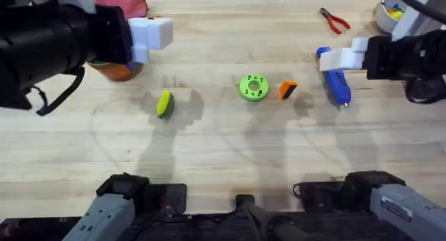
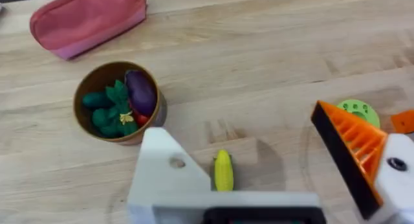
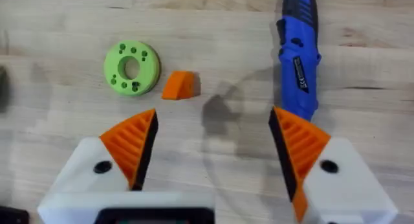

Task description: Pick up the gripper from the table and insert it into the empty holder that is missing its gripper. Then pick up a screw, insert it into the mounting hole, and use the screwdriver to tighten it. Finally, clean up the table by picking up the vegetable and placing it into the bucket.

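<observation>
The gripper, a loose orange wedge, lies right of centre and appears again as the gripper ahead of my right gripper, which is open with both orange pads on. My right gripper hovers over the blue screwdriver, whose body lies beside it. My left gripper is open; one finger is the empty holder, bare white with a hole. My left gripper hangs above the bucket, which holds toy vegetables. The yellow-green vegetable lies on the table. The screw is out of view.
A green disc with holes sits just left of the orange wedge. A pink pouch lies behind the bucket. Red-handled pliers and a white bowl are at the far right. Bare wood stretches along the near half.
</observation>
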